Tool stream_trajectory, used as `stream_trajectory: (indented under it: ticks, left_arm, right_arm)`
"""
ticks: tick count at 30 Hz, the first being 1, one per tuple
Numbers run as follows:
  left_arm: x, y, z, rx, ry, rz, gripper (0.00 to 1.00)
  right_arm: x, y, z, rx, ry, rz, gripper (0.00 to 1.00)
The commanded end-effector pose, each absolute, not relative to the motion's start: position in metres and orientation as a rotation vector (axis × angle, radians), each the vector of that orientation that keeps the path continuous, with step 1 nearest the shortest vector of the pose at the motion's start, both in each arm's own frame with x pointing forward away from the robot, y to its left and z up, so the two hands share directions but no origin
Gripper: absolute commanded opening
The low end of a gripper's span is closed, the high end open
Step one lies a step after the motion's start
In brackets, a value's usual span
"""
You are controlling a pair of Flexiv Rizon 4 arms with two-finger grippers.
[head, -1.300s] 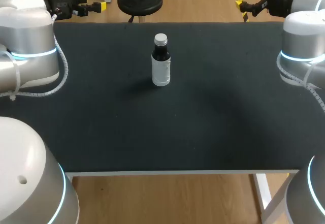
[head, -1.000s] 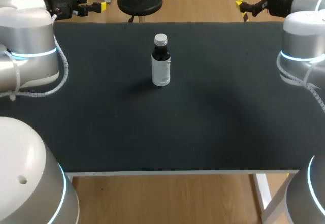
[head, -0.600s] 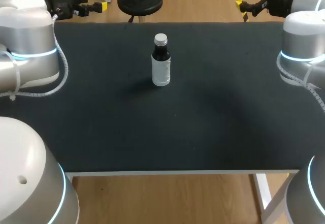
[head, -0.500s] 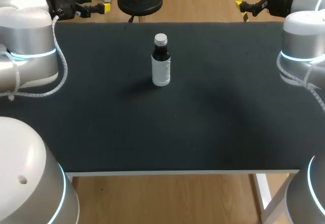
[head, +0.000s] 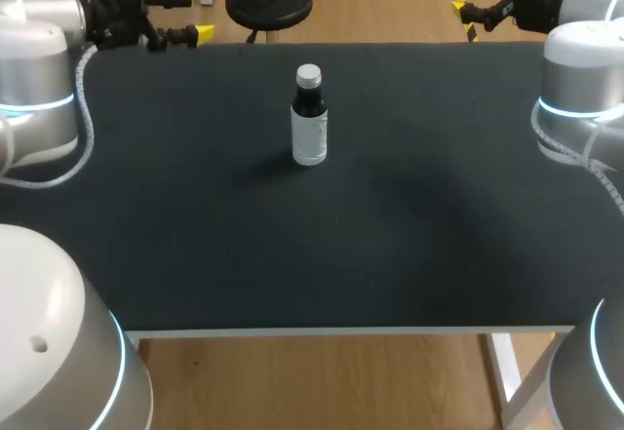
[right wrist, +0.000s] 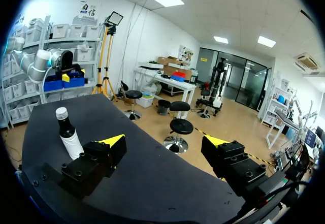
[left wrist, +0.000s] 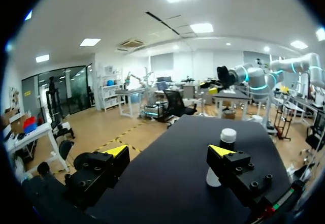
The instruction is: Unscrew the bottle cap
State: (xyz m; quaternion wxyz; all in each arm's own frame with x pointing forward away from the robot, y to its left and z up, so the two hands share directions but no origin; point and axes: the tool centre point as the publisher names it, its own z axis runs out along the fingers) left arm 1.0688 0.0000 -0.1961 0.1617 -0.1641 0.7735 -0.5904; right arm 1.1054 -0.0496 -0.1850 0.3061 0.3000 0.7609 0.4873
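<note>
A small dark bottle (head: 309,123) with a white label and a pale cap (head: 309,75) stands upright on the black table (head: 312,245), toward the far middle. My left gripper (head: 187,17) hangs open at the table's far left corner, well apart from the bottle. In the left wrist view the bottle (left wrist: 217,164) shows ahead, partly hidden behind one finger of the open left gripper (left wrist: 170,150). My right gripper (head: 466,16) sits open at the far right corner. In the right wrist view the bottle (right wrist: 67,135) stands off beside the open right gripper (right wrist: 163,140), with nothing between the fingers.
The black table's front edge (head: 341,331) runs across the near side. My two arms' large silver joints (head: 39,69) (head: 585,89) flank the table at left and right.
My left arm has swung so its gripper shifted slightly right and toward the table's near side. The right arm and the bottle have not moved.
</note>
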Motion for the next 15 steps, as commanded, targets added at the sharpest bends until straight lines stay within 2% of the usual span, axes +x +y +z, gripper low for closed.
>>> stream_trajectory:
  ticks: [1,15]
  left_arm:
    - [1.068,0.001,-0.207,-0.316,2.253,-1.753,1.0]
    - [1.046,-0.018,-0.235,-0.169,2.328,-1.91,1.0]
  right_arm:
    - [1.105,-0.05,-0.185,0.793,2.014,1.29,1.0]
    - [1.105,-0.05,-0.185,0.793,2.014,1.29,1.0]
